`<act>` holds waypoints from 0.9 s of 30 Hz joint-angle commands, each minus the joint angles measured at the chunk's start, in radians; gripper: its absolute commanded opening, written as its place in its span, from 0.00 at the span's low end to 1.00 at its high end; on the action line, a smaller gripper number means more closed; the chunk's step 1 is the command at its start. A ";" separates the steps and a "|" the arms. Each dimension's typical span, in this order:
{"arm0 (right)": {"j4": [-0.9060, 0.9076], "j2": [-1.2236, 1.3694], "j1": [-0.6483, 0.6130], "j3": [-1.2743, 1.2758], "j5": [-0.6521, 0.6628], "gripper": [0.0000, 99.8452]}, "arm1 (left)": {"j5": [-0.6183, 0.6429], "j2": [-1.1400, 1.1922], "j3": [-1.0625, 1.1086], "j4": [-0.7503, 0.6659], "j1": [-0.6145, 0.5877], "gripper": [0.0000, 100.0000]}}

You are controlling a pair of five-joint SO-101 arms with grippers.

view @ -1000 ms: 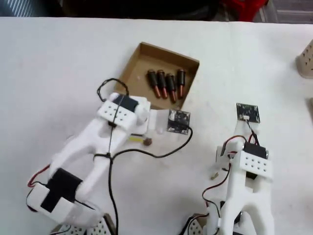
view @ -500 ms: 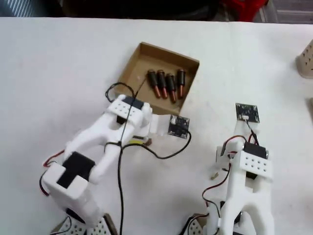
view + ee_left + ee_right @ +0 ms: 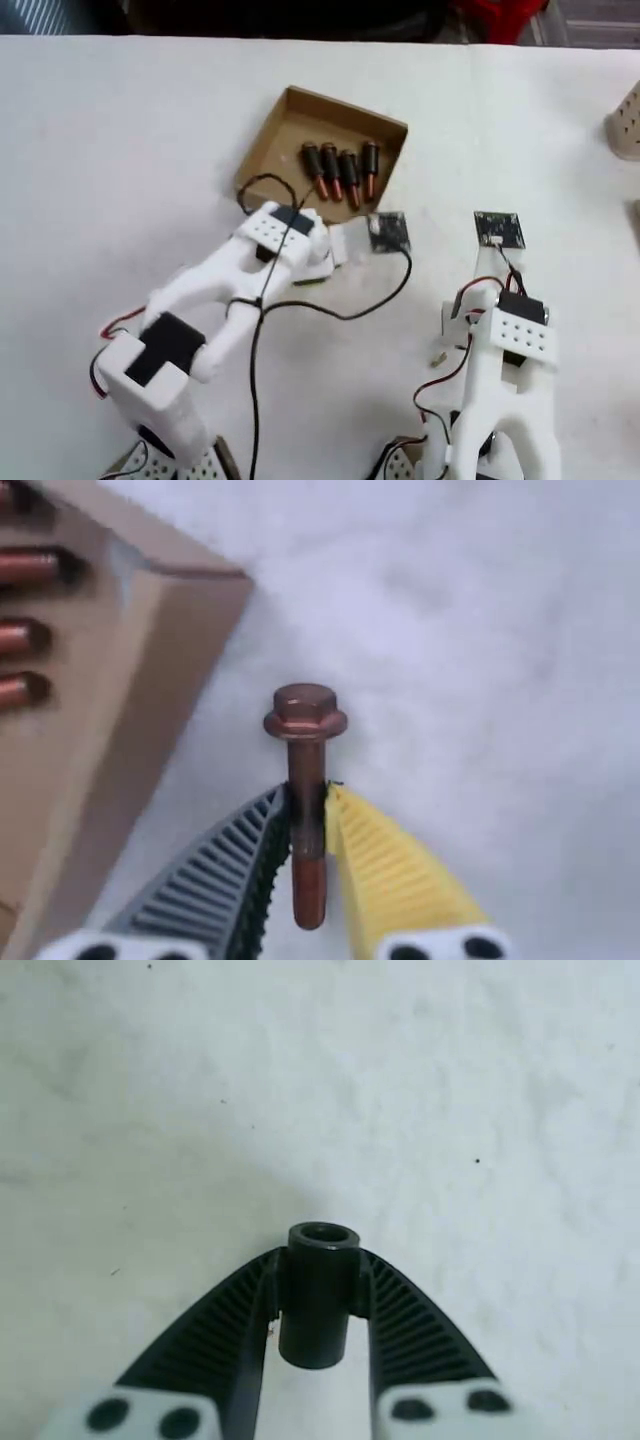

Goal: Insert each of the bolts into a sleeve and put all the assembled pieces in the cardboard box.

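The bolt [image 3: 305, 720] is finished in a glossy copper-brown. The left claw [image 3: 308, 798] is made up of two ribbed fingers, one dark grey [image 3: 215, 880] and one yellow. The sleeve [image 3: 318, 1295] is coloured black, and the same ribbing is borne by the black fingers of the right claw [image 3: 318, 1265]. The cardboard box [image 3: 390, 128] is left in plain brown. The four assembled pieces [image 3: 338, 172] in it are coloured black at one end and copper at the other. The worktop [image 3: 120, 120] is white. The left arm [image 3: 215, 275] and the right arm [image 3: 505, 390] are moulded in white with black blocks, and black and red cables [image 3: 330, 315] are carried.
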 commanded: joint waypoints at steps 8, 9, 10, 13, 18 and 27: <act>-0.013 -0.028 0.005 0.006 0.020 0.02 | 0.885 -0.071 -0.127 0.158 -0.295 0.08; -0.013 -0.028 0.005 0.008 0.021 0.02 | 0.927 -0.067 -0.120 0.176 -0.321 0.10; -0.013 -0.028 0.005 0.008 0.021 0.02 | 0.977 -0.065 -0.103 0.186 -0.340 0.12; -0.013 -0.028 0.005 0.008 0.021 0.02 | 1.085 -0.065 -0.044 0.186 -0.357 0.20; -0.013 -0.028 0.007 0.011 0.021 0.02 | 1.073 -0.067 -0.054 0.190 -0.360 0.21; -0.013 -0.028 0.007 0.012 0.021 0.02 | 0.847 -0.065 -0.064 0.147 -0.400 0.17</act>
